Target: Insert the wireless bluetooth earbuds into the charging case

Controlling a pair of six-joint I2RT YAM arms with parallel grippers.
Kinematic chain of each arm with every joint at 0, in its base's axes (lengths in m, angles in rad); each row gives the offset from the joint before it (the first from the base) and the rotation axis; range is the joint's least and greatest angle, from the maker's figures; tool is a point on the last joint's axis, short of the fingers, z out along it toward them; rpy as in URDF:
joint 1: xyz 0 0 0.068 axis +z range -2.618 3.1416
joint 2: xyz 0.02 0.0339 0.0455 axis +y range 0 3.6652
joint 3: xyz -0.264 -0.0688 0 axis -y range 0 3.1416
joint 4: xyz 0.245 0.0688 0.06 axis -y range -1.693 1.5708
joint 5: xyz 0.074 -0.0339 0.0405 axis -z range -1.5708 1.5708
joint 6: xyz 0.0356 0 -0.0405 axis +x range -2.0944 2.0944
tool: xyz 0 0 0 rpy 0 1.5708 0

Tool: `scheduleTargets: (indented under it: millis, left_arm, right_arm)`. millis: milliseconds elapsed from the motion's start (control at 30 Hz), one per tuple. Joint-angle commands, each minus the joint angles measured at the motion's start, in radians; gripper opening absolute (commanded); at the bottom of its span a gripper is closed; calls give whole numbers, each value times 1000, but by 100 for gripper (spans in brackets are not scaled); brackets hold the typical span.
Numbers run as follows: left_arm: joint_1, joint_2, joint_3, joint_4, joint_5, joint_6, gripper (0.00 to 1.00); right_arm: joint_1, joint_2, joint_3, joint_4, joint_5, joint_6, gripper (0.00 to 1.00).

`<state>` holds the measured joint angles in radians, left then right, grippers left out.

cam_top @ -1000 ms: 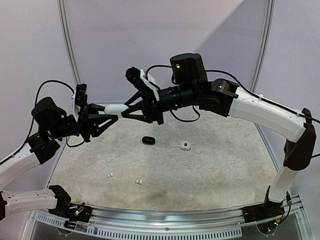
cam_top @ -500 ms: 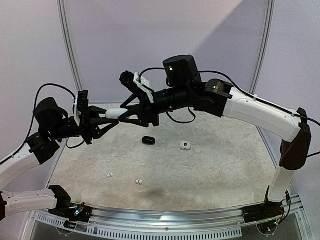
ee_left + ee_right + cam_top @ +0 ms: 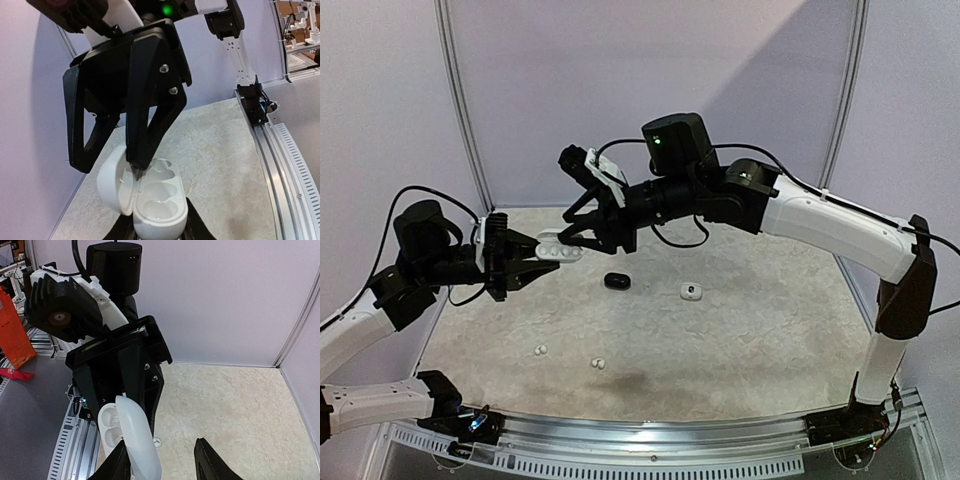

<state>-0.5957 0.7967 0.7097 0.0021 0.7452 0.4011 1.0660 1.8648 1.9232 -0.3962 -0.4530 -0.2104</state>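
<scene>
White glossy plastic: the charging case point(image 3: 155, 200), hinged open, is clenched in the left end effector point(image 3: 535, 258). The right end effector point(image 3: 578, 238) stands released, one tip touching the case. Below both, the tiny earbuds point(image 3: 598, 363) lie on the pale mottled tabletop point(image 3: 760, 340), probably light and slick; pinch across their sides. Lilac walls point(image 3: 650, 60) stand beyond.

Right hand point(image 3: 570, 238) crowds the open white case point(image 3: 157, 200).
</scene>
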Motion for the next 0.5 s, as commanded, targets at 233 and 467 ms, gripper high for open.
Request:
scheduleTargets:
  millis: [233,467]
  left_arm:
    - [-8,-23,-36,81,22,-272,0]
    - [65,-28,-136,176,-90,-508,0]
  right_arm:
    - [-38,46,33,23,-6,73,44]
    - [-50,47,53,2,-92,86,56]
